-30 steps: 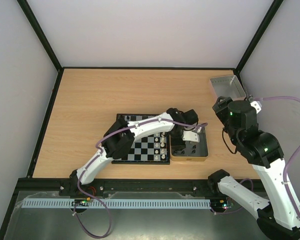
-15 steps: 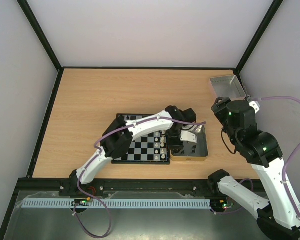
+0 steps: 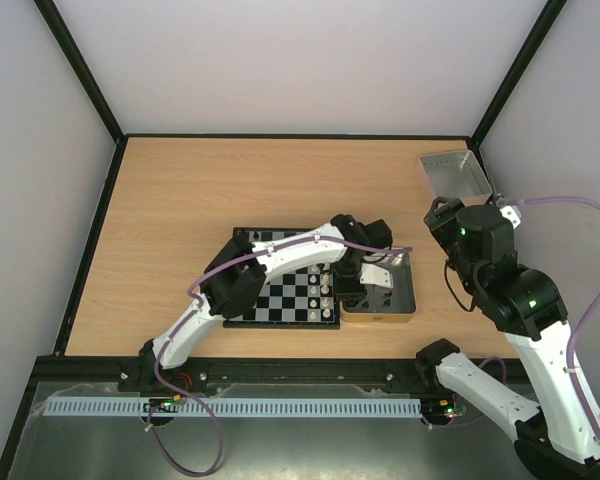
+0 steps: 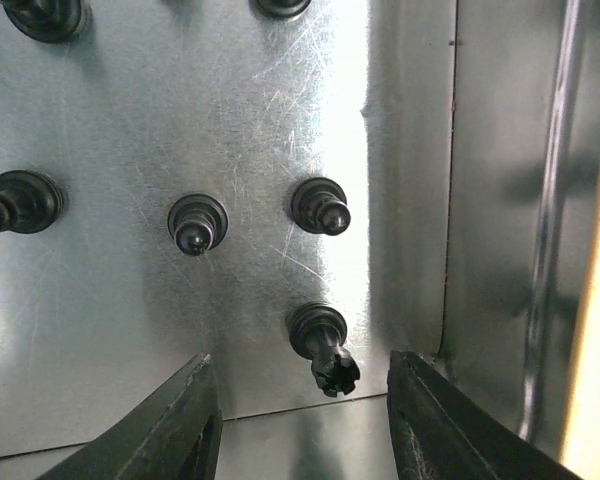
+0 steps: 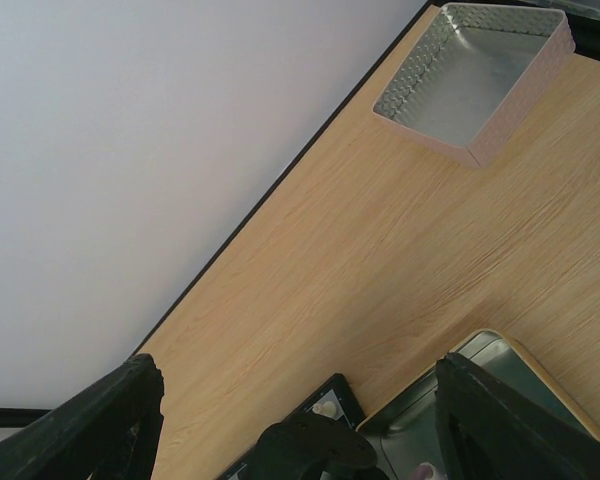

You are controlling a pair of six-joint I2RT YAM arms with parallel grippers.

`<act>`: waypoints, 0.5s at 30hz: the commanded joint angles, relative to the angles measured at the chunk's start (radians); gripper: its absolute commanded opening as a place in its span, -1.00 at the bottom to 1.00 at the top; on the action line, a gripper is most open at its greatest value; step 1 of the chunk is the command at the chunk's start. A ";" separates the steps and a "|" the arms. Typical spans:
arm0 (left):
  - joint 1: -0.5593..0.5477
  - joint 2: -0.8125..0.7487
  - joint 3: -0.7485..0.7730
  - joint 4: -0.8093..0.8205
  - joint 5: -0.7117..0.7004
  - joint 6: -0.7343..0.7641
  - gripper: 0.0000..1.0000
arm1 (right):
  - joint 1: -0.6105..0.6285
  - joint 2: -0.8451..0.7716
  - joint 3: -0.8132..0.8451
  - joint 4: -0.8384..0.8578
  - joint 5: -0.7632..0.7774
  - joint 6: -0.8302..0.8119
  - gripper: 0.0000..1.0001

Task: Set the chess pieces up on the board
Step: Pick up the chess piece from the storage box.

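Straddles a crown-topped black chess piece (image 4: 315, 332) inside the tin (image 4: 410, 200) with left gripper (image 4: 300, 392) released; holds right gripper (image 5: 295, 395) spread wide and empty above the surface (image 5: 380, 250).

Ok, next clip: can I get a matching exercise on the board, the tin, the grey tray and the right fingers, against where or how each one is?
Things
1. board
2. gold-rimmed tin
3. grey tray
4. right fingers

Places and states
A. empty, at the far right corner of the table
B. wide apart in the air, holding nothing
C. left arm stretched across it
D. black pieces inside, left fingers open over them

Pairs: 1-C, 2-D, 3-A, 4-B
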 commanded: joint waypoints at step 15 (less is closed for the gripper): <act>-0.031 0.004 -0.006 -0.045 -0.053 0.035 -0.57 | -0.005 -0.022 -0.024 -0.001 0.006 0.002 0.45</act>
